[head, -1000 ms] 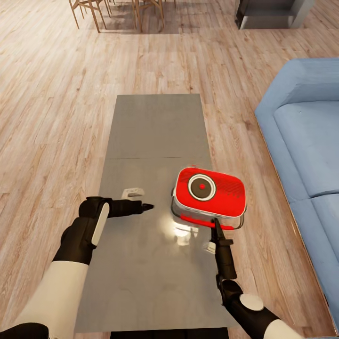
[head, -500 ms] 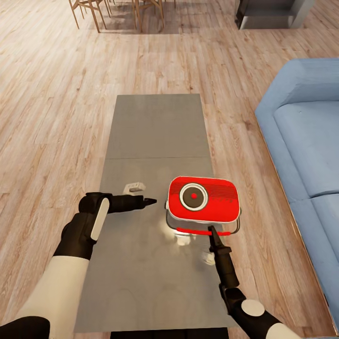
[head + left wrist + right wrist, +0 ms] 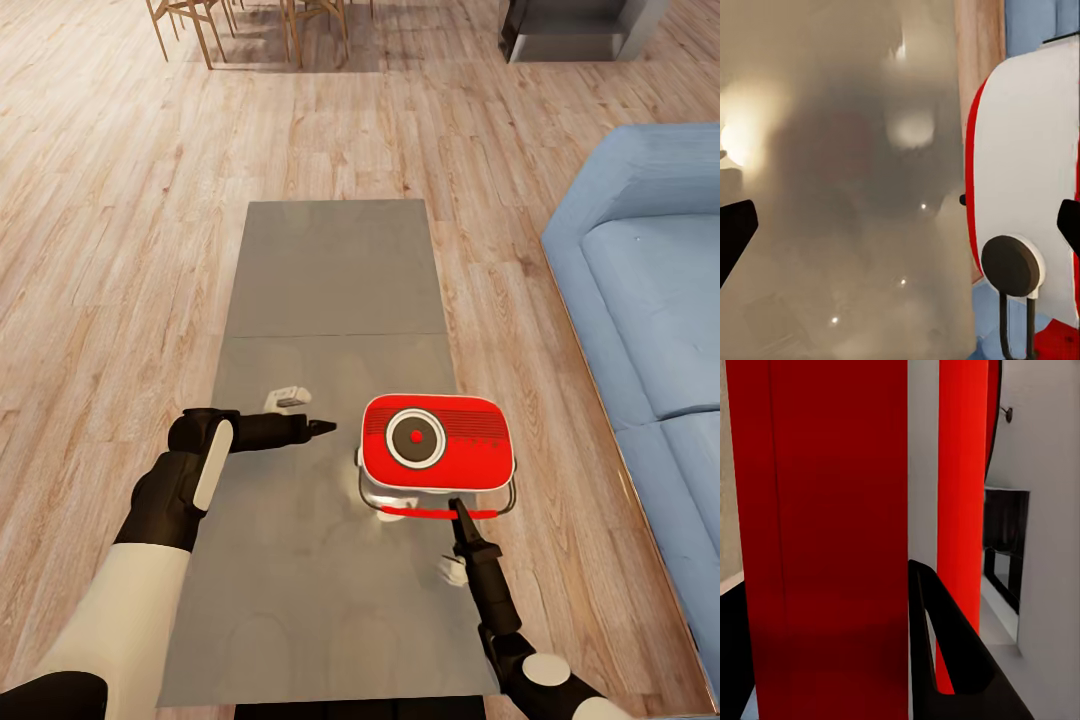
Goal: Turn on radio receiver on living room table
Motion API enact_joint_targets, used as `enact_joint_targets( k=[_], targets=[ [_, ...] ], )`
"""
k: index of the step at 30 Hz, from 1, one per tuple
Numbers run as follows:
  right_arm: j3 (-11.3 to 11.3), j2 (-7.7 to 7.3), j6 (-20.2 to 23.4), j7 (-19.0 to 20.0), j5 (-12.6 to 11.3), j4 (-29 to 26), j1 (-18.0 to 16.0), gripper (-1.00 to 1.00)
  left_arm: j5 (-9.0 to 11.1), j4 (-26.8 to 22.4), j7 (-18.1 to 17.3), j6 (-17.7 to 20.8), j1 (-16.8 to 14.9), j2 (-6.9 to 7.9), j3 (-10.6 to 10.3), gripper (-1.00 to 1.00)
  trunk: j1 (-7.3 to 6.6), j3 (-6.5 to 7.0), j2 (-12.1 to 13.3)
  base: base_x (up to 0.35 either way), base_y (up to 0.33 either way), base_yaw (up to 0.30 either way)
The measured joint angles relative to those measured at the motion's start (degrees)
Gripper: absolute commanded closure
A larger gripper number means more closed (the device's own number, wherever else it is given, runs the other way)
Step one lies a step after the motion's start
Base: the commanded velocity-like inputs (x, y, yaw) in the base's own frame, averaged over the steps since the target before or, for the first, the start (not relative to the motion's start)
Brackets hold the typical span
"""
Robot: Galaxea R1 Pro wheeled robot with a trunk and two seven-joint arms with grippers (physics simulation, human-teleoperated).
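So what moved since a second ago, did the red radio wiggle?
Yes. The radio receiver turned from tilted to nearly straight and slid slightly toward the robot. The right gripper drew back with it, tip at the radio's near edge. The left gripper crept a little toward the radio. The table and sofa stayed put.

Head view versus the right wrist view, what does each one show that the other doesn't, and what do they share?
Head view alone: the whole grey table, the left tool pointing toward the radio with a gap between them, the radio's round dial, the blue sofa and the plank floor. Right wrist view alone: a close look at the radio's red handle, with the white and red body behind it, and a dark finger on each side of it. Both share the red radio receiver and the right tool at its near edge.
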Motion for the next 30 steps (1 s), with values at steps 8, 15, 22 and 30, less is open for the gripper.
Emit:
enact_joint_targets(
  k=[8,15,22,30],
  targets=[
    [0.1,0.33,0.1,-0.1,0.0,0.2,0.0,1.0,-0.1,-0.1,-4.0,-0.1,0.0,-0.09,0.0,-1.0,0.0,0.0,0.0,0.0,0.0,0.0],
    [0.0,0.55,0.4,0.1,-0.2,0.2,0.0,1.0,0.0,0.1,-5.0,-0.1,0.0,-0.14,0.0,-1.0,0.0,0.0,0.0,0.0,0.0,0.0],
    [0.0,1.84,0.8,0.3,-0.5,0.2,0.0,1.0,-0.5,0.5,-5.0,-0.1,0.0,-0.97,-0.1,-1.0,0.0,0.0,0.0,0.0,0.0,0.0],
    [-0.1,2.07,1.5,0.4,-0.5,0.3,0.0,1.0,-0.6,1.2,-4.8,-0.2,0.0,-1.05,-0.1,-1.0,0.0,0.0,0.0,0.0,0.0,0.0]
  ],
)
